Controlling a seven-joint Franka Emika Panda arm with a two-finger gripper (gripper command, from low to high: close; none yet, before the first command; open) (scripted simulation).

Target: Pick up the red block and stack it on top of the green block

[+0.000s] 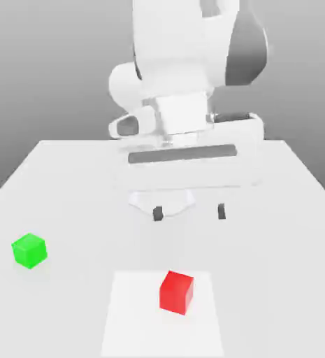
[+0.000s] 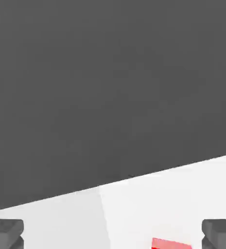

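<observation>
Red and unstacked, the block (image 1: 176, 292) sits on the white square (image 1: 126, 328), well apart from the green block (image 1: 29, 250) at the exterior view's left. The gripper (image 1: 190, 212) is spread and empty, so 0 steps look done; 2 remain: picking up, then stacking. Containers: 0 seen.

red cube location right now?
In the exterior view, the red cube sits on the bright white square, a bit to that view's right of the square's middle; the green cube is off to the view's left.
</observation>
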